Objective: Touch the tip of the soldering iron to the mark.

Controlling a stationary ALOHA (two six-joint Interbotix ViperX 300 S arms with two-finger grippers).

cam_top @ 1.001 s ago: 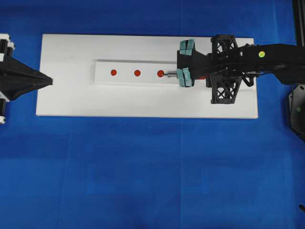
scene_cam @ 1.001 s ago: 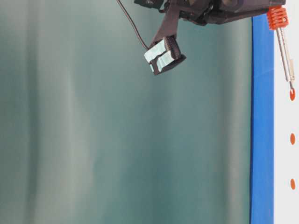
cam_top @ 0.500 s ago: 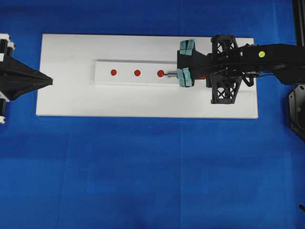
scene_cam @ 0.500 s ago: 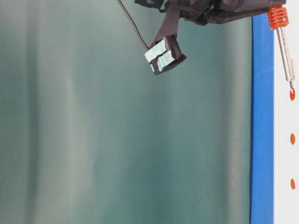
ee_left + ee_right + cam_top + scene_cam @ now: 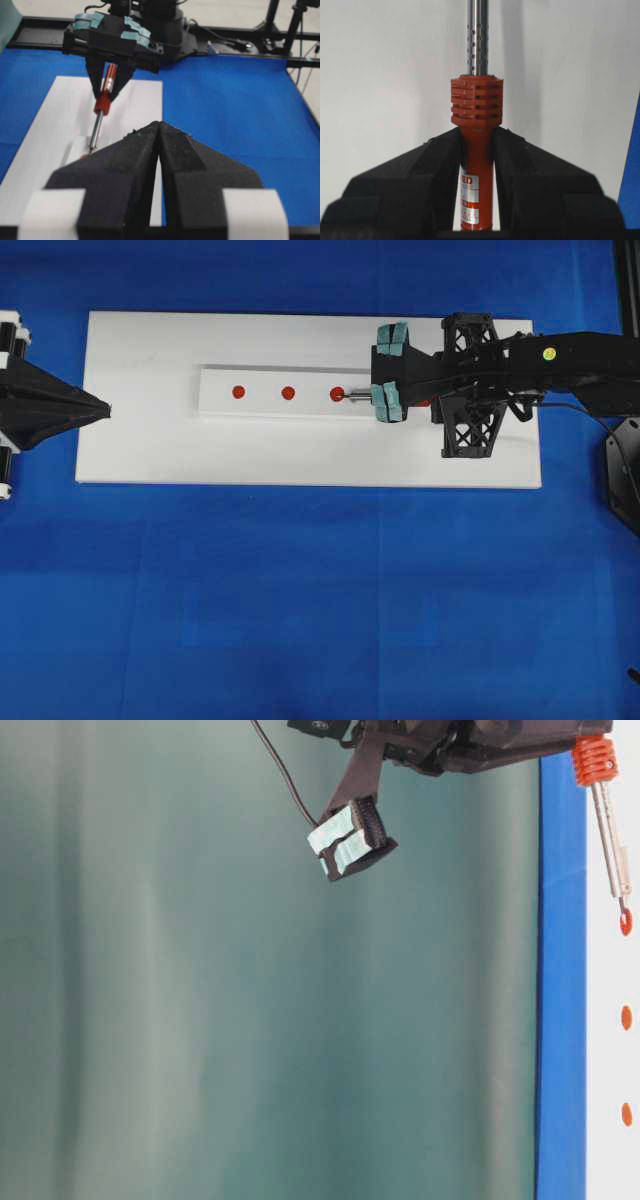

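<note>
The right gripper [image 5: 476, 165] is clamped on the red-orange handle of the soldering iron [image 5: 476, 125], its black fingers [image 5: 440, 170] pressed against both sides just behind the ribbed collar. The silver shaft reaches out over a raised white strip [image 5: 270, 380], and in the overhead view the tip sits at the edge of the nearest red mark [image 5: 337, 394]; two more red dots [image 5: 288, 393] line up beyond it along the strip. The strip lies on a white board [image 5: 150, 450] with bare margins all round it. The left gripper [image 5: 100, 410] rests closed and empty at the board's far edge, well apart from the iron. Blue cloth [image 5: 320, 610] covers the table around the board.
</note>
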